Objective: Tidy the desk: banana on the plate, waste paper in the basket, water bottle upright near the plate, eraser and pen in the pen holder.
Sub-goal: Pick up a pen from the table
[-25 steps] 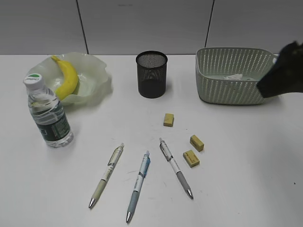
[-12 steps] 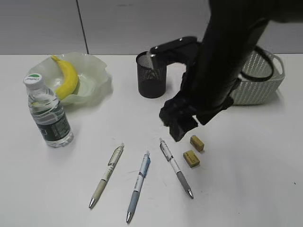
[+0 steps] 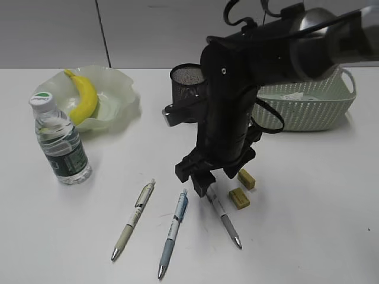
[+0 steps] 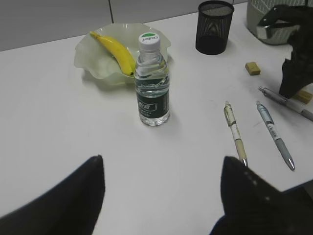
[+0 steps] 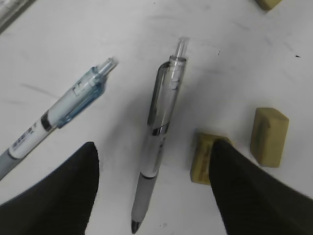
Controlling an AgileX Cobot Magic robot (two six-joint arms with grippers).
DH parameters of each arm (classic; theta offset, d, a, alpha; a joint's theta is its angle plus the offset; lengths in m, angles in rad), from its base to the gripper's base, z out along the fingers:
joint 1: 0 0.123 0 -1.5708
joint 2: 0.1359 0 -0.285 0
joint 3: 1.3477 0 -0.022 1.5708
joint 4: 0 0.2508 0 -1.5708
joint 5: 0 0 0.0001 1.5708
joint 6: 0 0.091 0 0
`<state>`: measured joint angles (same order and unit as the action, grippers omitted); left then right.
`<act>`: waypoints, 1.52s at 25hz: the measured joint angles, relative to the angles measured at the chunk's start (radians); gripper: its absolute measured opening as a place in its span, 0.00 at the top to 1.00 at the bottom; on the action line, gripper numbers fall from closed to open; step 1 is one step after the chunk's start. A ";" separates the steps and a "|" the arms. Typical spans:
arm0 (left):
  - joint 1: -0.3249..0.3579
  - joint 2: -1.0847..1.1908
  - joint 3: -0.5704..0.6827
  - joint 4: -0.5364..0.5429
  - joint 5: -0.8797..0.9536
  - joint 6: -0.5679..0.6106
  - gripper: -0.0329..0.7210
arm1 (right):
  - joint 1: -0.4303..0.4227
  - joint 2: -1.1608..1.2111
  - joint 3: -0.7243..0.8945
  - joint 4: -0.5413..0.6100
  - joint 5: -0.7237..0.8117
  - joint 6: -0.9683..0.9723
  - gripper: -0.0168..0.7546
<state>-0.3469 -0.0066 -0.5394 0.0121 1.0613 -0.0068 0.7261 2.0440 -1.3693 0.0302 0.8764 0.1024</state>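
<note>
The banana [image 3: 83, 96] lies in the pale-green plate [image 3: 121, 89]. The water bottle [image 3: 59, 145] stands upright in front of the plate. The waste paper [image 3: 293, 96] is in the basket [image 3: 308, 112]. My right gripper [image 3: 201, 182] is open and low over the desk. It straddles the upper part of the grey-white pen [image 5: 164, 122], which lies between its fingers [image 5: 83, 171]. One eraser [image 5: 203, 157] lies below the right finger, and another eraser [image 5: 269, 134] lies beside it. My left gripper [image 4: 161, 169] is open and empty above bare desk [image 4: 58, 122], short of the bottle [image 4: 152, 81].
The pen holder [image 3: 185, 80] stands behind the right arm, partly hidden. A blue pen [image 3: 173, 232] and a beige pen [image 3: 133, 219] lie left of the grey-white pen [image 3: 225, 219]. Two erasers [image 3: 246, 178] lie to its right. A third eraser [image 4: 252, 68] shows in the left wrist view.
My right arm has swung from the basket at the right to the middle of the desk and come down over the grey-white pen. It now hides the third eraser in the exterior view.
</note>
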 joint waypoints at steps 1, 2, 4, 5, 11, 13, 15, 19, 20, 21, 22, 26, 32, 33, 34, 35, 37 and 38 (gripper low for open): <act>0.000 0.000 0.000 0.000 0.000 0.000 0.22 | 0.000 0.017 -0.009 -0.014 -0.003 0.010 0.26; 0.000 0.000 0.000 0.000 0.000 0.000 0.22 | 0.000 0.033 -0.016 -0.021 -0.007 0.016 0.26; 0.000 0.000 0.000 0.000 0.000 0.000 0.22 | 0.000 0.057 -0.024 -0.024 -0.021 0.020 0.26; 0.000 0.000 0.000 0.000 0.000 0.000 0.22 | 0.000 0.067 -0.026 -0.030 -0.031 0.021 0.26; 0.000 0.000 0.000 0.000 0.000 0.000 0.22 | 0.000 0.112 -0.030 -0.018 -0.052 0.024 0.35; 0.000 0.000 0.000 0.000 0.000 0.000 0.22 | 0.000 0.119 -0.030 -0.018 -0.052 0.024 0.45; 0.000 0.000 0.000 0.000 0.000 0.000 0.22 | 0.000 0.119 -0.030 -0.018 -0.053 0.025 0.59; 0.000 0.000 0.000 0.000 0.000 0.000 0.22 | 0.000 0.119 -0.031 -0.018 -0.054 0.025 0.80; 0.000 0.000 0.000 0.000 0.000 0.000 0.22 | 0.000 0.119 -0.033 -0.016 -0.055 0.025 0.83; 0.000 0.000 0.000 0.000 0.000 0.000 0.22 | 0.000 0.119 -0.034 -0.016 -0.055 0.024 0.87; 0.000 0.000 0.000 0.000 0.000 0.000 0.22 | 0.000 0.119 -0.035 -0.015 -0.055 0.022 0.87; 0.000 0.000 0.000 0.000 0.000 0.001 0.22 | 0.000 0.119 -0.035 -0.014 -0.055 0.019 0.87; 0.000 0.000 0.000 0.000 0.000 0.007 0.22 | 0.000 0.119 -0.035 -0.010 -0.052 0.019 0.86; 0.000 0.000 0.000 0.000 0.000 0.007 0.22 | 0.000 0.119 -0.035 -0.008 -0.051 0.019 0.82; 0.000 0.000 0.000 0.000 0.000 0.007 0.22 | 0.000 0.119 -0.035 -0.002 -0.050 0.017 0.77; 0.000 0.000 0.000 0.000 0.000 0.007 0.22 | 0.000 0.119 -0.035 0.006 -0.049 0.017 0.68; 0.000 0.000 0.000 0.000 0.000 0.007 0.22 | 0.000 0.119 -0.035 0.025 -0.049 0.015 0.50; 0.000 0.000 0.000 0.000 0.000 0.007 0.22 | 0.000 0.119 -0.035 0.035 -0.051 0.010 0.45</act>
<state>-0.3469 -0.0066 -0.5394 0.0121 1.0613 0.0000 0.7261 2.1629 -1.4042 0.0649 0.8253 0.1128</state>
